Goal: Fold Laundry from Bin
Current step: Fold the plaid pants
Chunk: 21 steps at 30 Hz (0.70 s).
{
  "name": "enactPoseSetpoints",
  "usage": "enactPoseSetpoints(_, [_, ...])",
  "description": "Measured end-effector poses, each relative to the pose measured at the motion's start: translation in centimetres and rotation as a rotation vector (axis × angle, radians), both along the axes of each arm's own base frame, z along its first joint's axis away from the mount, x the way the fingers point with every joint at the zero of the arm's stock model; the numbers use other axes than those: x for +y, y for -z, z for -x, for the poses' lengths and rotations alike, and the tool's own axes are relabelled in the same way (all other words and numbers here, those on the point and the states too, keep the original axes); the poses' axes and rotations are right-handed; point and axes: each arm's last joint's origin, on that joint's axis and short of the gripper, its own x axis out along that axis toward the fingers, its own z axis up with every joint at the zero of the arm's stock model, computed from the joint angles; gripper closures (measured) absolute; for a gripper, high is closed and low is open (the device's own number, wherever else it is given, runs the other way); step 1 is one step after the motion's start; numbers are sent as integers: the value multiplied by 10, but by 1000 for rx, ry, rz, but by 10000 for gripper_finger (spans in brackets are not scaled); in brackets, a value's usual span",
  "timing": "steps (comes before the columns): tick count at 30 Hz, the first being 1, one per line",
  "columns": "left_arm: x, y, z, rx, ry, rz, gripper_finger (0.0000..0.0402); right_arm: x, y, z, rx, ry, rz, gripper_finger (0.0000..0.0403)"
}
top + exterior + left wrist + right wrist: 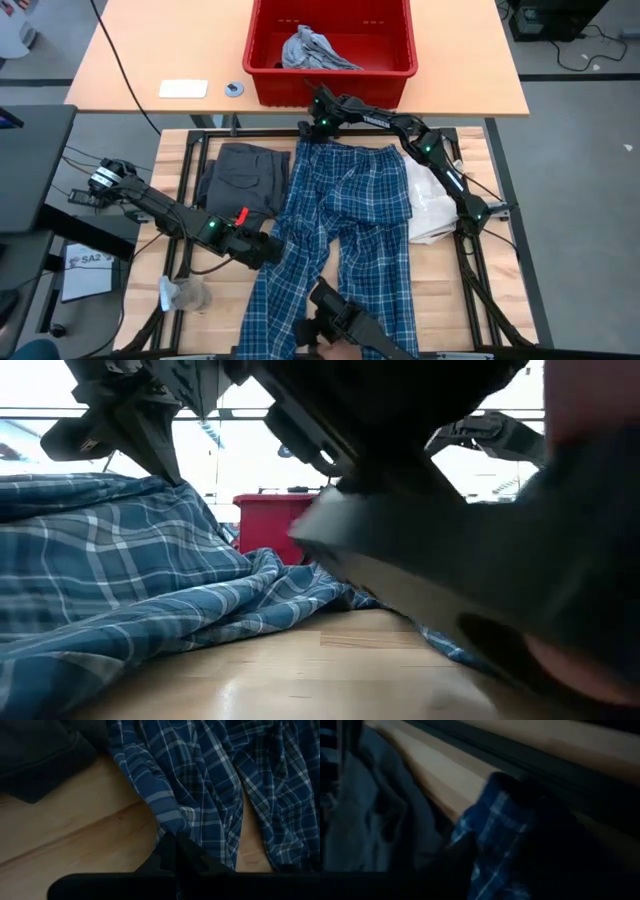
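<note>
The blue-and-white plaid piece (345, 225) is a pair of trousers. It lies spread on the wooden table (440, 290), waist toward the red bin (330, 40) and legs toward the near edge. It also shows in the low view (120, 560). My left gripper (272, 250) is shut on its left edge. My right gripper (318, 128) is closing at the waist's far left corner. Dark grey shorts (240, 178) lie folded on the table, left of the trousers. A light grey piece (312, 50) lies in the bin. My left gripper pinches a folded edge (169, 822) on the outer side of the trousers' left leg, coming down at a slant from the table's left. The cloth around it is lifted off the table. My right gripper is closing on the waist's far left corner (492, 827). The cloth bunches at the fingers, and the dark view hides their tips.
A white fabric bag (432, 205) lies under the trousers' right side. A small grey piece (185, 292) lies at the near left. A person's hand (338, 350) holds a dark object (335, 315) at the near edge, and this fills much of the low view (450, 510).
</note>
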Motion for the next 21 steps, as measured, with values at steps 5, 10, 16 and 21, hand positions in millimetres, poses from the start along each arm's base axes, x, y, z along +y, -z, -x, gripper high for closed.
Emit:
enactPoseSetpoints(5, [1, -6, 4, 62, 8, -17, 401, 3, -9, -4, -69, -48, -12, 381])
enactPoseSetpoints(10, [2, -41, 19, 213, 25, -86, 401, 15, -61, -11, -208, -81, 67, 395])
enactPoseSetpoints(16, [-1, -105, 42, 278, 81, -127, 401, 35, -143, -14, -436, -93, 232, 398])
enactPoseSetpoints(21, [-11, -129, 60, 233, 155, -67, 401, 45, -183, -18, -638, -84, 305, 400])
